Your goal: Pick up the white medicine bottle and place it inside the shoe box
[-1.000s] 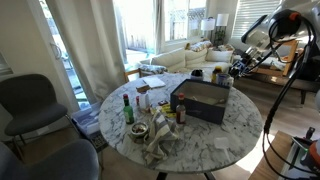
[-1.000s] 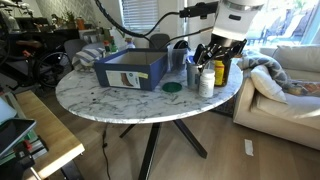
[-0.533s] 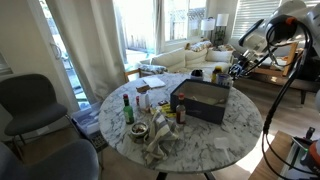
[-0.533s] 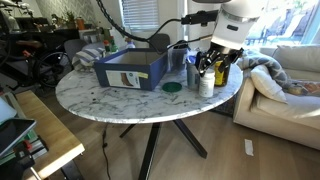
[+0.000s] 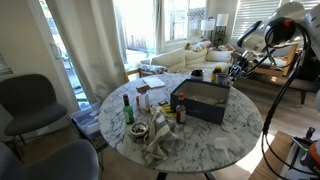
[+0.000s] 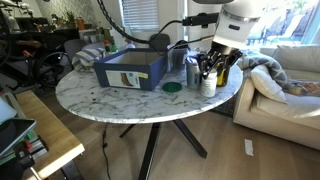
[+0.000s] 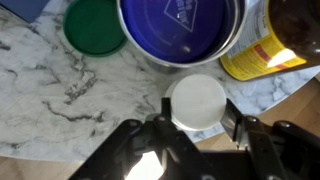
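Observation:
The white medicine bottle [image 7: 197, 100] stands upright on the marble table [image 7: 70, 110], and the wrist view looks down on its round white cap. My gripper [image 7: 198, 108] is shut on it, one finger pressed against each side of the cap. In an exterior view the bottle [image 6: 207, 84] is near the table's edge, under the gripper [image 6: 212, 70]. The shoe box [image 6: 130, 68] is dark blue and open-topped, a short way from the bottle. It also shows in an exterior view as the dark shoe box [image 5: 205, 100] with the gripper [image 5: 238, 68] beyond it.
Close around the bottle are a green lid [image 7: 95, 25], a round blue-topped container [image 7: 180, 25] and a yellow bottle [image 7: 260, 55]. Several bottles and clutter [image 5: 150, 115] fill the table's other side. A sofa [image 6: 285, 85] stands beside the table edge.
The jaws have closed from wide open onto the white medicine bottle's cap. The arm itself has moved down a little.

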`<state>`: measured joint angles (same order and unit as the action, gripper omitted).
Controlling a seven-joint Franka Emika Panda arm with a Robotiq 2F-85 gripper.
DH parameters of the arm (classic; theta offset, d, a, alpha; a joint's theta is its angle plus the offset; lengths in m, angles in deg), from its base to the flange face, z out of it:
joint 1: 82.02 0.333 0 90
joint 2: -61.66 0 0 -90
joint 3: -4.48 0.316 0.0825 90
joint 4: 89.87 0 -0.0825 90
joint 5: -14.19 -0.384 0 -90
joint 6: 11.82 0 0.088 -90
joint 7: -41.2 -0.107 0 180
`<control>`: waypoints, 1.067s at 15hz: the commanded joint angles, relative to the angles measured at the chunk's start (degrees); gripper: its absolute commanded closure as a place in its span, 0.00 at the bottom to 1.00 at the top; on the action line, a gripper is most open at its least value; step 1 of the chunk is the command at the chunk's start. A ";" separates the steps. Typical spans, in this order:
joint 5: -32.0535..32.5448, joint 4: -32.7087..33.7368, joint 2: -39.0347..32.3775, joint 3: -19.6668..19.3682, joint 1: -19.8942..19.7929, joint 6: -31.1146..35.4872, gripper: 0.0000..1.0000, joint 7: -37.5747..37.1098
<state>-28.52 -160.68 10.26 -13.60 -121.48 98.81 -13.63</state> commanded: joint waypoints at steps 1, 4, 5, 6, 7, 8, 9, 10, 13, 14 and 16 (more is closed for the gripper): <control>4.90 -7.00 5.55 -3.77 2.90 0.15 0.73 -0.28; 12.78 -15.07 11.96 -7.39 7.52 -0.31 0.73 1.81; 15.46 -18.22 14.44 -8.08 9.36 0.06 0.73 3.14; 17.92 -20.78 16.76 -8.57 11.21 0.51 0.73 4.60; 20.06 -23.50 19.14 -8.74 13.06 1.44 0.73 6.00; 23.43 -25.83 21.70 -7.45 13.94 3.48 0.73 6.09; 25.37 -28.46 24.27 -7.58 15.92 6.59 0.73 6.27; 27.20 -31.12 27.21 -7.36 17.61 9.17 0.73 6.25; 32.04 -38.07 35.04 -5.68 22.48 15.26 0.73 6.81; 32.63 -39.27 36.47 -4.60 23.46 16.93 0.73 7.51; 33.99 -43.21 40.99 -2.71 25.30 19.74 0.73 9.32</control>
<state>2.68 -195.32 43.23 -18.44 -98.54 113.50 -7.26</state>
